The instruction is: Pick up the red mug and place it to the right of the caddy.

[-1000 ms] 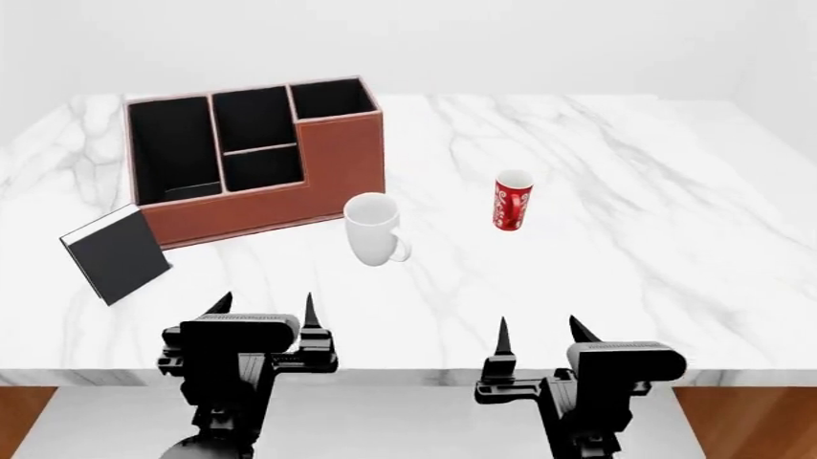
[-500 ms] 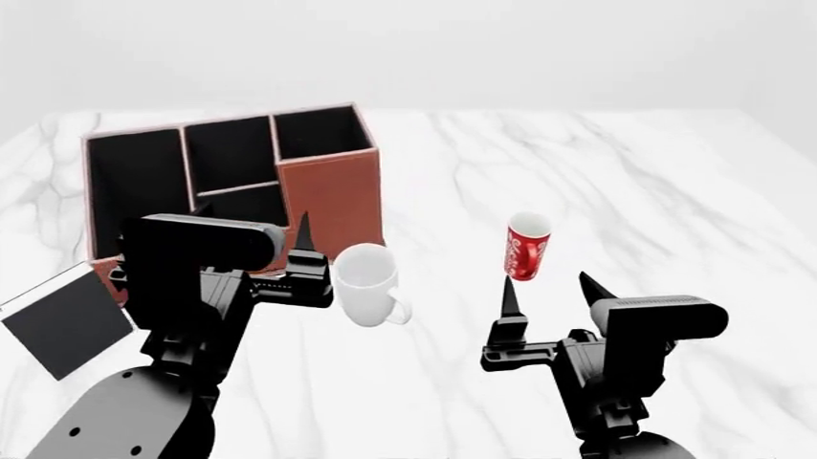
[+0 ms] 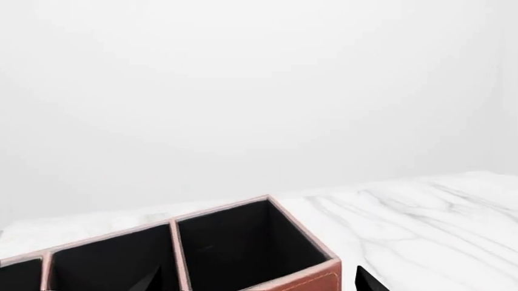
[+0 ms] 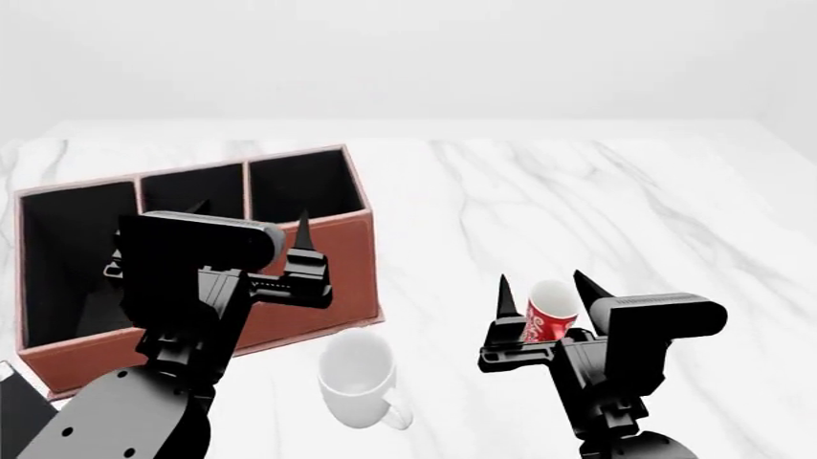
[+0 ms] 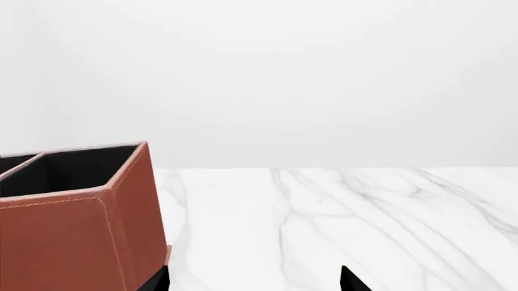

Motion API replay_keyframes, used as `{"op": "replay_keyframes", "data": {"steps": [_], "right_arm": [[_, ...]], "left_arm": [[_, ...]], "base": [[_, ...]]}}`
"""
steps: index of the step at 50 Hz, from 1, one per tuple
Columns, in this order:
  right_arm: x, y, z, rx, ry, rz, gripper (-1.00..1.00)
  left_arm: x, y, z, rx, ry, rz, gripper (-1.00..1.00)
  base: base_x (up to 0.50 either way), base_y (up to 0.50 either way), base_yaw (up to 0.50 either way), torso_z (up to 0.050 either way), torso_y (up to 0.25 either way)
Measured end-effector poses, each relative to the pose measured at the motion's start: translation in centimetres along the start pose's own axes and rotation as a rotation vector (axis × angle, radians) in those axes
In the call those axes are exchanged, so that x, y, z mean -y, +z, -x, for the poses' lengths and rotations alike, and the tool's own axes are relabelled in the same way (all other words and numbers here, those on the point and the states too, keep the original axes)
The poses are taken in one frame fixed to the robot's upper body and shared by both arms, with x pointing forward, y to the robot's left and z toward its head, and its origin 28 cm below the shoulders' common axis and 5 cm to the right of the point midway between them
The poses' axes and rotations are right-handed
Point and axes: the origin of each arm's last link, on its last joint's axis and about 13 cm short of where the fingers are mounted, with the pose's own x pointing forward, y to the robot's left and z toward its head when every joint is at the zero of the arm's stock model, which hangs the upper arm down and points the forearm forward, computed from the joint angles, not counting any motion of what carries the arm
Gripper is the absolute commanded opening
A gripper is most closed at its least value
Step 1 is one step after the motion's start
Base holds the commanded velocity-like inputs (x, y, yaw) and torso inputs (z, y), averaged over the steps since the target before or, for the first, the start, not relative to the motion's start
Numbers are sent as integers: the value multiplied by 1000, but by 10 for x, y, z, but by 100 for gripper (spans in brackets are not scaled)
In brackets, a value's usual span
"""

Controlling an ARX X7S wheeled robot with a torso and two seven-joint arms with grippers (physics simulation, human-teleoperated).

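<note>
The red mug (image 4: 550, 322) with a white pattern stands upright on the marble table (image 4: 575, 182), right of the caddy (image 4: 313, 287). In the head view my right gripper (image 4: 545, 287) is open, its two dark fingertips showing either side of the mug's rim; its height over the mug cannot be told. The right wrist view shows the open right gripper (image 5: 253, 282), the caddy's tall corner (image 5: 73, 224) and bare marble, not the mug. My left gripper (image 4: 253, 222) is open and empty in front of the caddy. In the left wrist view the left gripper (image 3: 257, 285) looks into the caddy's black compartments (image 3: 242, 248).
A plain white footed mug (image 4: 356, 386) stands near the front, between my arms and just in front of the caddy's near right corner. A corner of a black book (image 4: 18, 409) shows at the lower left. Open marble stretches right of and behind the red mug.
The head view has moved closer and over the table, so the caddy and both mugs sit lower in the picture. The right gripper's fingertips now flank the red mug.
</note>
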Motion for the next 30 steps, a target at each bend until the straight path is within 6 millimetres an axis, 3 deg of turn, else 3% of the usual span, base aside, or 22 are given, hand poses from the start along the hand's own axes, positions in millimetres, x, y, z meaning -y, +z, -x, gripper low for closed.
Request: {"op": "replay_keyframes", "data": {"steps": [4,16,30], "right_arm": [[0,0,0,0,2,-4,100],[4,-6,5,1,-51,12,100],[19,-39,46,-19,-131,34,100]], "left_arm": [[0,0,0,1,-1,-2,100],[-1,1,1,5,-1,-4,100],[-1,1,2,6,-2,-7,100]], "base": [[500,0,0,0,3],[0,0,0,0,1],[0,0,0,0,0]]}}
